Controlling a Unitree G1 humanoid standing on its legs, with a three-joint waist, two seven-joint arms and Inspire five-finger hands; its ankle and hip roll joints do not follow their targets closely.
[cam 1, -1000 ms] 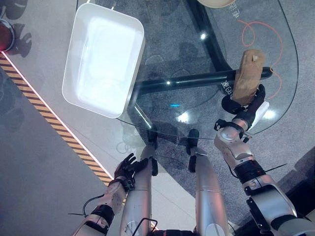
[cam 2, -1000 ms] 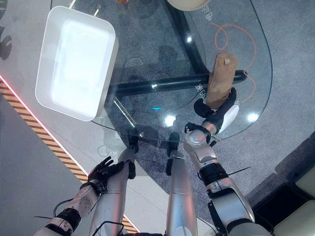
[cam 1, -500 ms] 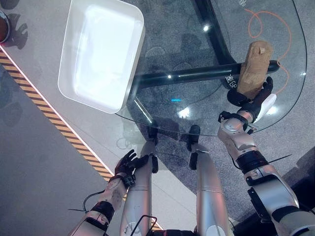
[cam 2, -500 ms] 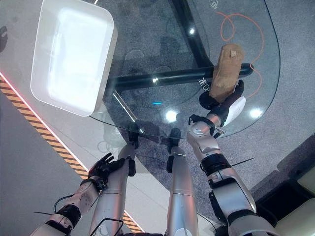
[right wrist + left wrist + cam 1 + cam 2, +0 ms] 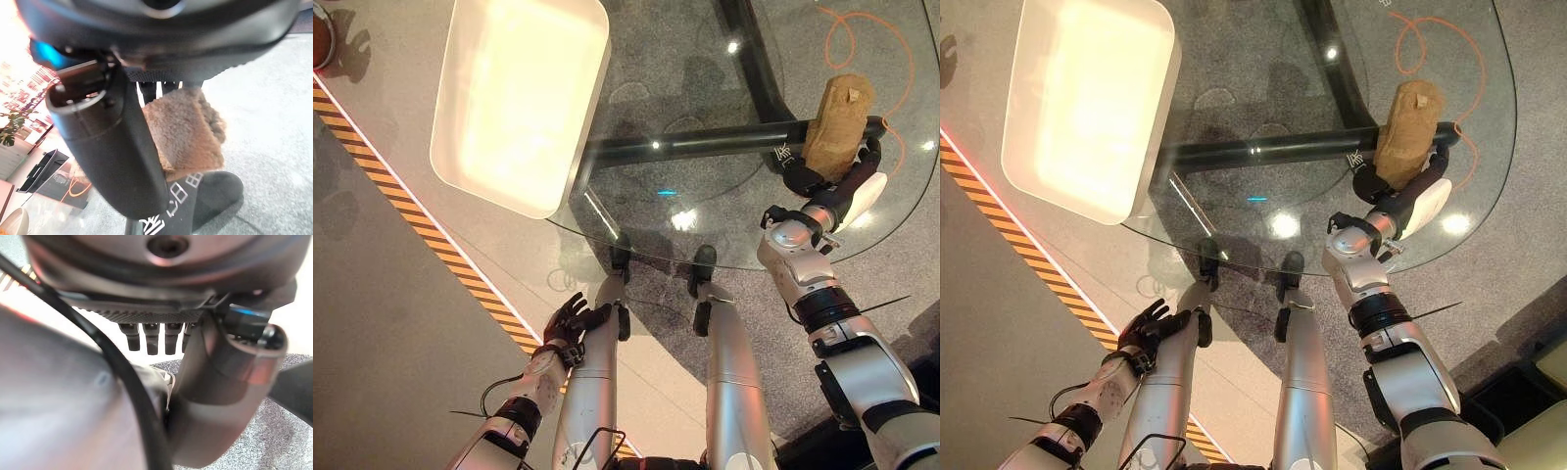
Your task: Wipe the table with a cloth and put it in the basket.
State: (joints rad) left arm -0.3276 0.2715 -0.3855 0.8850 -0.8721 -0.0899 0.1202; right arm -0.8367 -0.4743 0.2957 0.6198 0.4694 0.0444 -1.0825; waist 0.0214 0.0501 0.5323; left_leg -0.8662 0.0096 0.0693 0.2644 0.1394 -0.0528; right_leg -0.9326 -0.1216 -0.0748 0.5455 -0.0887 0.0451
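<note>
Tan fuzzy cloth (image 5: 839, 112) lies on the glass counter (image 5: 705, 108), right hand (image 5: 830, 184) open around its near end; grasping appears underway. Left hand (image 5: 570, 321) hangs low, fingers relaxed. White basket (image 5: 514, 98) sits well apart; the drop-off remains.

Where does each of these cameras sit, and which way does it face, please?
Left eye view: on the head, looking down at the glass table, white basket, both arms.
Right eye view: beside it, sharing the brown cloth and right hand.
Left wrist view: on the left wrist, along the left hand, idle by the leg.
Right wrist view: on the right wrist, along its hand, still open round that same cloth.
</note>
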